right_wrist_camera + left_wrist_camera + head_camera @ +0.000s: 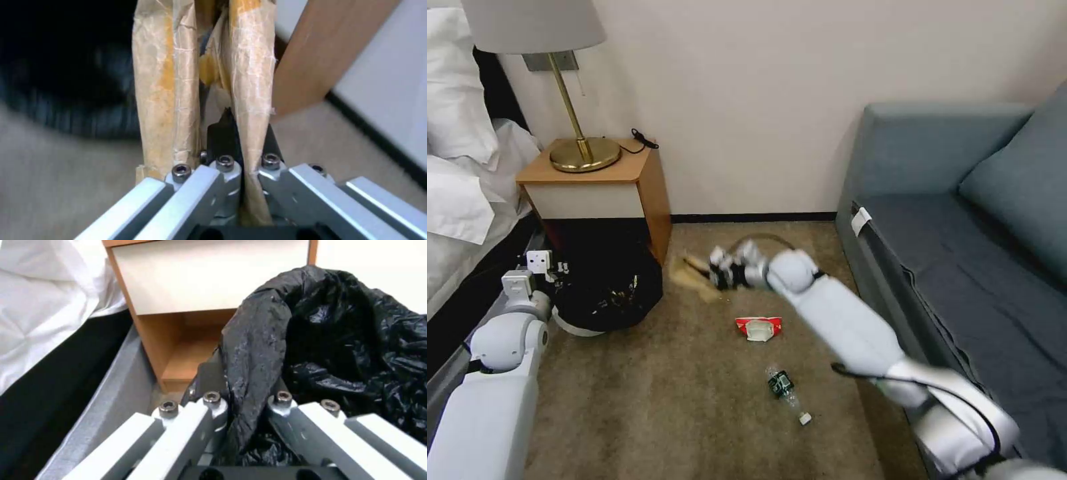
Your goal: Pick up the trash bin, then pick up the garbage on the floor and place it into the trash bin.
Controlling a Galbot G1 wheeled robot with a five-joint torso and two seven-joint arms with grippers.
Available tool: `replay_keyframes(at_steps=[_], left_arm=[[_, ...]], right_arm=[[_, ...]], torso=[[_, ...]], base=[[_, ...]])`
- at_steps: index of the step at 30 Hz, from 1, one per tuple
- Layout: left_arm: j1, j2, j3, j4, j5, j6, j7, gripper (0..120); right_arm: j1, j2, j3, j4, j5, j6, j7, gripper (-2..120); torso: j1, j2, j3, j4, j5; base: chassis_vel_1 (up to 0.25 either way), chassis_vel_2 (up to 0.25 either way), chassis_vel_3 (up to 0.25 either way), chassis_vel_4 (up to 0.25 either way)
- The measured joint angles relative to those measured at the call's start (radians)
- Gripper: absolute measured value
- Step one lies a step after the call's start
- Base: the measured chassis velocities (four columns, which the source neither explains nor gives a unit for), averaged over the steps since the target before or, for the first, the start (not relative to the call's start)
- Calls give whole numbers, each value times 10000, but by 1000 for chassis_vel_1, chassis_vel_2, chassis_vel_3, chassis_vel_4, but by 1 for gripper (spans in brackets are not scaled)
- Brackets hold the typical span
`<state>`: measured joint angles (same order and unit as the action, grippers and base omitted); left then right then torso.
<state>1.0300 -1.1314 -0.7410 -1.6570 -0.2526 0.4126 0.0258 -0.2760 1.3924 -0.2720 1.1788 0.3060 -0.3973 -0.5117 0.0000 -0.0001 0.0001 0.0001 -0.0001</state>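
Brown paper bag in right pincer, no legible print.

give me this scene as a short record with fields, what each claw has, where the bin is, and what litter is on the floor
left claw: shut on the bag-lined rim of the trash bin
right claw: shut on the brown paper bag, near the bin
bin position: beside the nightstand, at the bed side
litter on carpet: red-and-white packet; clear bottle with green label, lying on its side
sofa: on the robot's right
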Motion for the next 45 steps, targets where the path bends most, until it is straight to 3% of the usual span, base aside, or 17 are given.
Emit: replay_keyframes(at_steps=[3, 8, 12, 18, 28, 31, 34, 36, 38, 41, 43, 45], left_arm=[[18, -17, 136, -29, 13, -61, 27, 4], [31, -161, 246, -135, 9, -76, 29, 4], [114, -229, 281, -455, -201, 78, 31, 4], [233, -324, 322, -905, -270, 215, 30, 4], [311, -430, 342, -1037, -251, 242, 4, 4], [326, -430, 297, -1034, -251, 232, -5, 4], [326, -433, 286, -1017, -251, 227, -6, 4], [310, -454, 284, -994, -250, 225, -12, 4], [300, -462, 281, -982, -247, 225, -18, 4], [253, -481, 267, -926, -227, 218, -30, 4], [249, -481, 262, -918, -224, 214, -31, 4], [227, -477, 206, -843, -212, 181, -32, 4]], right_arm=[[685, 136, -690, -168, 1213, 348, 773, 0], [1013, 581, -1281, -737, 1818, 678, 1462, 0], [1033, 1246, -1582, -1714, 1882, 1419, 2354, 0], [898, 2013, -1873, -2198, 1973, 1694, 2890, 0], [521, 2202, -2463, -2104, 1957, 1821, 3565, 0], [333, 2125, -2571, -1938, 1875, 1826, 3702, 15], [287, 2061, -2613, -1854, 1850, 1826, 3706, 22], [249, 1996, -2660, -1762, 1800, 1836, 3707, 33], [241, 1980, -2664, -1740, 1787, 1842, 3706, 35], [220, 1867, -2679, -1605, 1726, 1870, 3709, 51], [219, 1853, -2679, -1593, 1718, 1871, 3710, 54], [219, 1674, -2670, -1458, 1686, 1856, 3736, 64]], torso=[[0, 0, 0, 0, 0], [0, -1, 0, -2, -1], [0, -1, 1, 0, -1], [0, 0, 0, 0, -1], [0, 0, 0, -1, -1], [0, 0, -1, -1, 0], [0, 0, -1, -1, 0], [0, 0, -1, -1, 1], [0, 0, 0, -1, 0], [0, 1, -1, -1, 1], [0, 1, -1, -1, 1], [0, 1, -1, 0, 2]], base=[[0, 0, 0, 0], [0, 0, 0, 0], [0, 0, 0, 0], [0, 0, 0, 0], [0, 0, 0, 0], [0, 0, 0, 0], [0, 0, 0, 0], [0, 0, 0, 0], [0, 0, 0, 0], [0, 0, 0, 0], [0, 0, 0, 0], [0, 0, 0, 0]])
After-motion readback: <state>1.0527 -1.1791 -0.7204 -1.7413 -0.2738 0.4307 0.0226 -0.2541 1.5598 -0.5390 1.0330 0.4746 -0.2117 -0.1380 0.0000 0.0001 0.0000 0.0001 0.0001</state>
